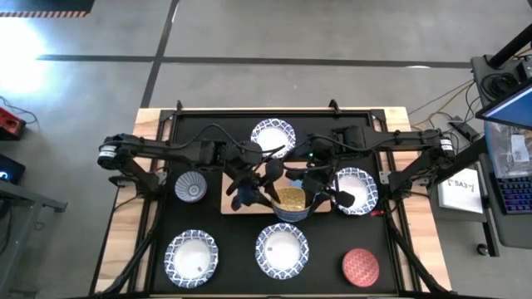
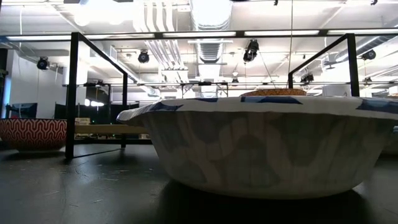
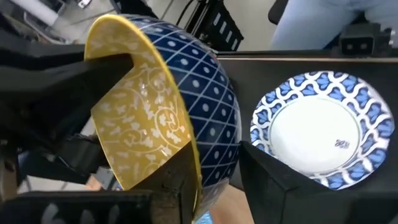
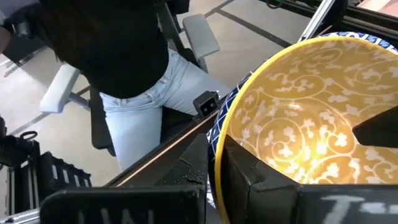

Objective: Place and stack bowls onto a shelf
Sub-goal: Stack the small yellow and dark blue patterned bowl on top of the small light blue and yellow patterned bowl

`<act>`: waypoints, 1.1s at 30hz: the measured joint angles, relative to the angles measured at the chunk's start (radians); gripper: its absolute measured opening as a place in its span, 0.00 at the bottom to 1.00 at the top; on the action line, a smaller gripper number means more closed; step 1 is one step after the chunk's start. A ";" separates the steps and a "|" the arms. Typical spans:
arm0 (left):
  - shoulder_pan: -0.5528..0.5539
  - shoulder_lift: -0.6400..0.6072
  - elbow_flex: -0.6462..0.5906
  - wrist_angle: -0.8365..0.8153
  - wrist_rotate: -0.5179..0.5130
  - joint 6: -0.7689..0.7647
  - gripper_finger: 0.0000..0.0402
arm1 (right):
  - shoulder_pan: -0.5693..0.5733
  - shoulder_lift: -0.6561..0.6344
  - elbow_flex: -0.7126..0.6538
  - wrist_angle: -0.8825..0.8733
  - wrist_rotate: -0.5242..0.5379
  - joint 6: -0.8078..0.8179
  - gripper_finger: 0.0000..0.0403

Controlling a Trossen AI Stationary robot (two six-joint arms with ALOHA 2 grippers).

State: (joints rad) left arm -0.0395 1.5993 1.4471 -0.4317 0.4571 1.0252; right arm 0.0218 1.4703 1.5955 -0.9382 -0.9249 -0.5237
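Note:
A small bowl [image 1: 291, 201], yellow inside and blue lattice outside, is up between my two grippers over the right end of the light wooden shelf [image 1: 237, 202], mouth mostly up. My right gripper [image 4: 214, 168] is shut on its rim. My left gripper [image 3: 217, 186] stands open at the opposite rim, one finger inside the bowl [image 3: 161, 124] and one outside. In the low view only the bowl's rim [image 2: 273, 92] shows, behind a wide patterned bowl [image 2: 261, 146]. My right gripper pinches the bowl's rim [image 4: 219, 134] on the side toward the table's right, one finger [image 4: 267, 177] inside against the yellow wall and one outside. The fingers slant down from the right. My left gripper's outer finger [image 3: 273, 177] stands by the blue wall [image 3: 224, 155]; whether it touches, I cannot tell.
Wide blue-and-white bowls lie on the black table at the far middle [image 1: 273, 137], at the right [image 1: 357, 189] and twice near the front [image 1: 191, 256] [image 1: 281, 249]. A small patterned bowl [image 1: 190, 187] sits left of the shelf, a speckled red one [image 1: 360, 266] front right. A person [image 4: 143, 106] sits at the front of the table.

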 joint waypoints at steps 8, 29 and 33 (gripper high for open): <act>0.000 -0.005 0.000 -0.026 0.004 -0.081 0.26 | 0.000 -0.003 0.000 0.009 0.012 -0.003 0.02; -0.006 -0.055 -0.003 -0.053 -0.236 -0.096 0.26 | -0.003 -0.017 0.001 0.012 0.027 0.148 0.02; 0.003 -0.077 -0.004 -0.062 -0.336 -0.155 0.26 | 0.007 -0.021 0.001 -0.004 -0.028 0.176 0.02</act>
State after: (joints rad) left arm -0.0365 1.5225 1.4433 -0.4940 0.1207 0.8698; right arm 0.0285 1.4494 1.5963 -0.9424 -0.9533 -0.3473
